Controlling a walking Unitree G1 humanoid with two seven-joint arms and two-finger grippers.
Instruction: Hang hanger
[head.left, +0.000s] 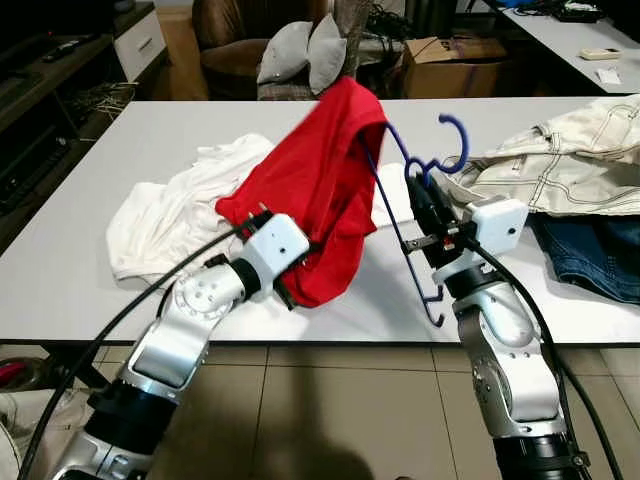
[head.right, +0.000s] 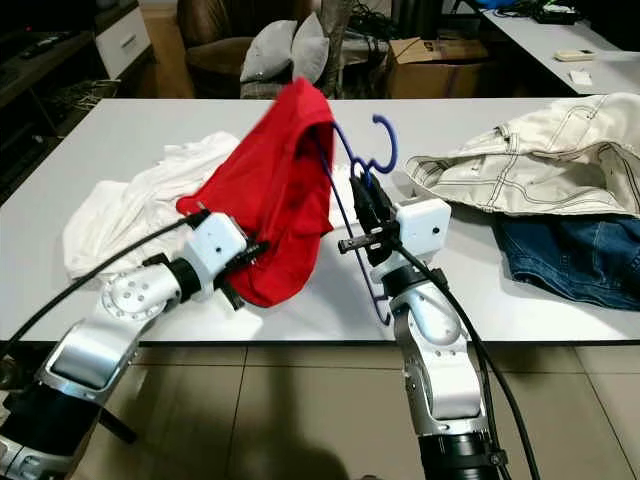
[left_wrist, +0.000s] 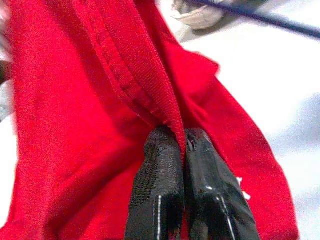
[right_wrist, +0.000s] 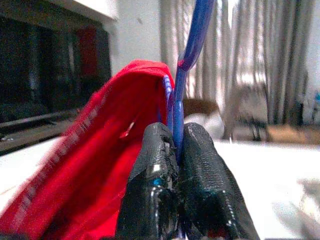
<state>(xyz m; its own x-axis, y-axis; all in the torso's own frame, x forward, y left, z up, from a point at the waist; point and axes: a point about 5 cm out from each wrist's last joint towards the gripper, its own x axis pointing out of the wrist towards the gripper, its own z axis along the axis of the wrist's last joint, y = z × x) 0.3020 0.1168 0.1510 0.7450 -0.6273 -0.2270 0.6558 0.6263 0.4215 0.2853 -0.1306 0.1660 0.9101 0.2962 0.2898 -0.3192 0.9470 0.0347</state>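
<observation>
A white table spans the scene, with tiled floor in front of it. On its right side lies a cream denim jacket, partly over a pair of blue jeans. On its left side lies a crumpled white garment. Behind the table stand a brown armchair with grey cushions and a cardboard box.

Above the middle of the table hangs a red shirt, lifted clear of the surface and draped over one end of a blue hanger. The hanger is held tilted on edge: its hook points up and toward the jacket, one shoulder reaches up into the peak of the red shirt, and its long bar slants down from there toward the near table edge.

The right gripper is closed on the hanger's stem just below the hook, its fingers pinching the thin blue rod. The left gripper is closed on a ribbed hem of the red shirt at the garment's lower part, pinching the fabric fold between its fingertips.
</observation>
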